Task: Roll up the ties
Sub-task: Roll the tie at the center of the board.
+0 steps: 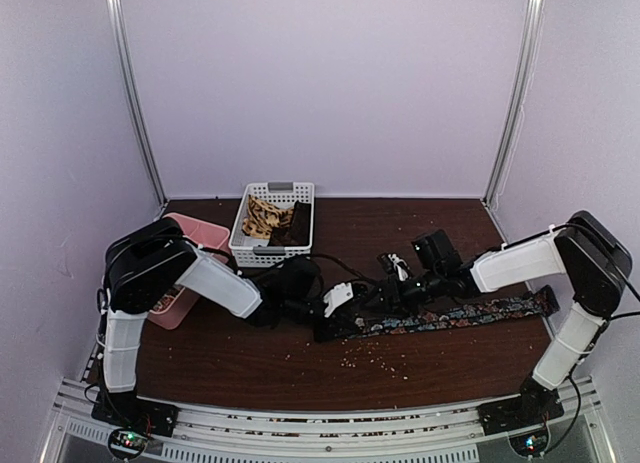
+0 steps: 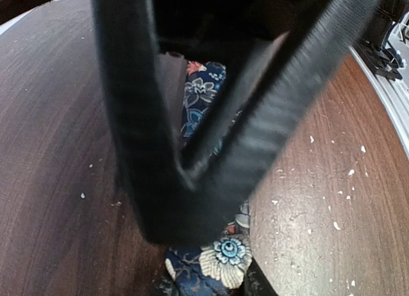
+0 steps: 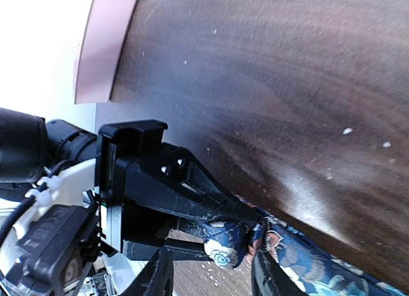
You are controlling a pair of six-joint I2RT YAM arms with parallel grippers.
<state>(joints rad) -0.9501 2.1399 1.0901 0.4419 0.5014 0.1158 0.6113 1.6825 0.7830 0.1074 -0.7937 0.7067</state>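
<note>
On the dark wooden table (image 1: 250,368): floral tie (image 1: 450,316), stretched flat from centre out toward 3 o'clock. In the white basket (image 1: 275,191) at 12 o'clock: tan tie (image 1: 262,218) and dark brown tie (image 1: 298,225), side by side. At the floral tie's 9 o'clock end: left gripper (image 3: 246,220), letting go of the small rolled-up tip. Just toward 3 o'clock of that roll: right gripper (image 3: 211,277), spread, the roll in line with the gap between its fingers.

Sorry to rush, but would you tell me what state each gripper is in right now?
Left gripper: opening, letting go of the floral tie, at its rolled end.
Right gripper: open.
</note>
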